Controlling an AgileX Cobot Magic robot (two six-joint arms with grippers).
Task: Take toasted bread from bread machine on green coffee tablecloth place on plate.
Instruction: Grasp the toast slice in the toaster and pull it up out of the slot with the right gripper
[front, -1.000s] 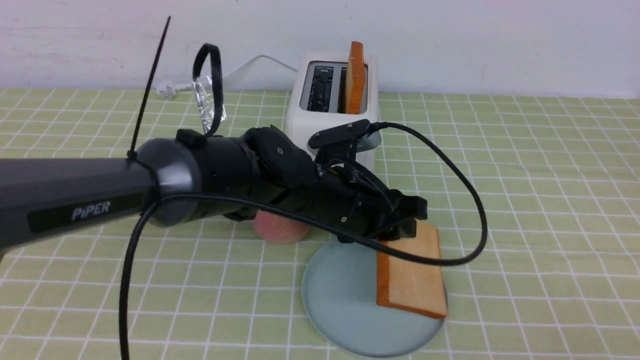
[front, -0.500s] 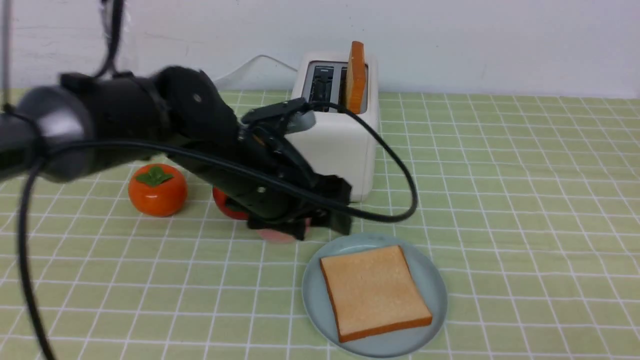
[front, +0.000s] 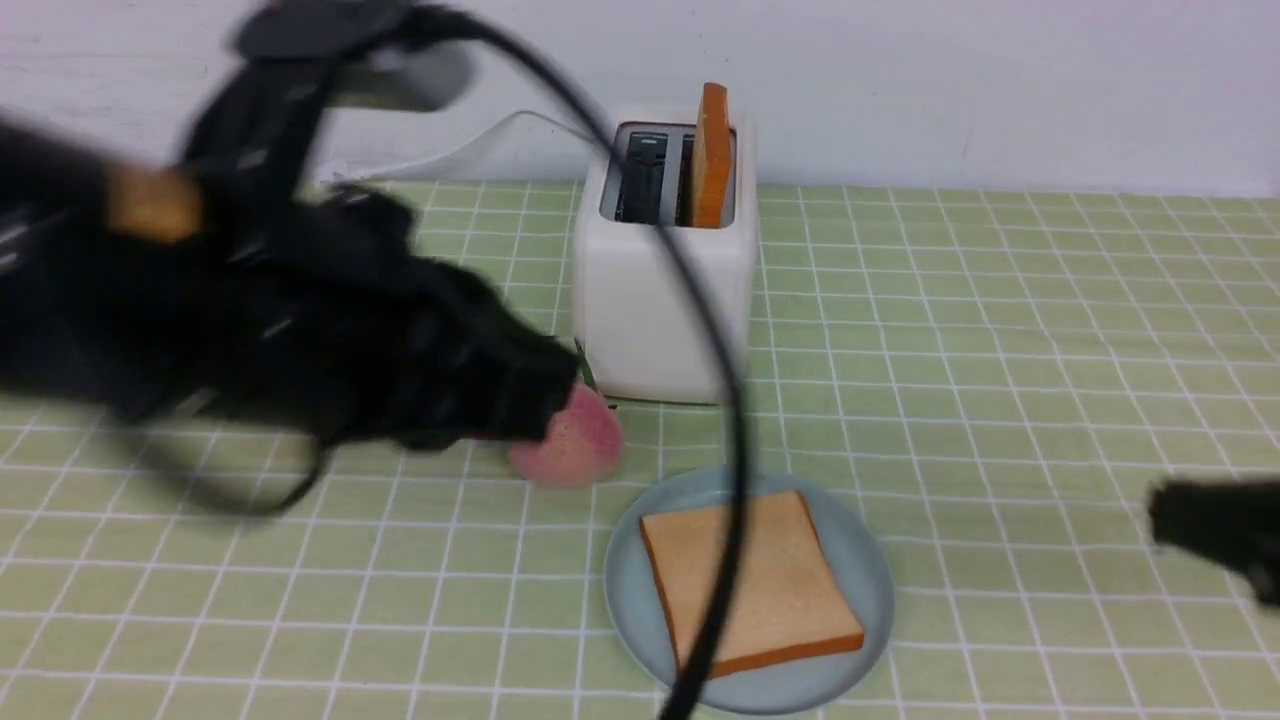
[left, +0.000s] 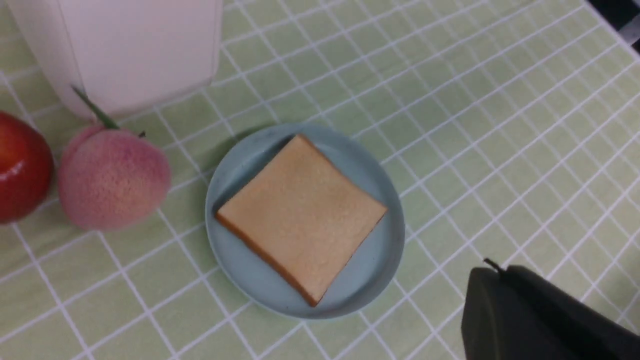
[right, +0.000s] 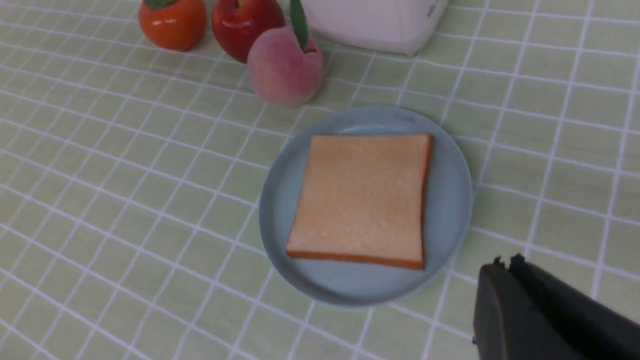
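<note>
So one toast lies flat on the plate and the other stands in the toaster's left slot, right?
No: the standing toast is in the toaster's right slot, per the front view. The other toast does lie flat on the plate.

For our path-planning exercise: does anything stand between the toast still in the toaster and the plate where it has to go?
Nothing visible does: bare cloth lies between toaster and plate. The peach sits left of that route. One toast already lies flat on the plate.
</note>
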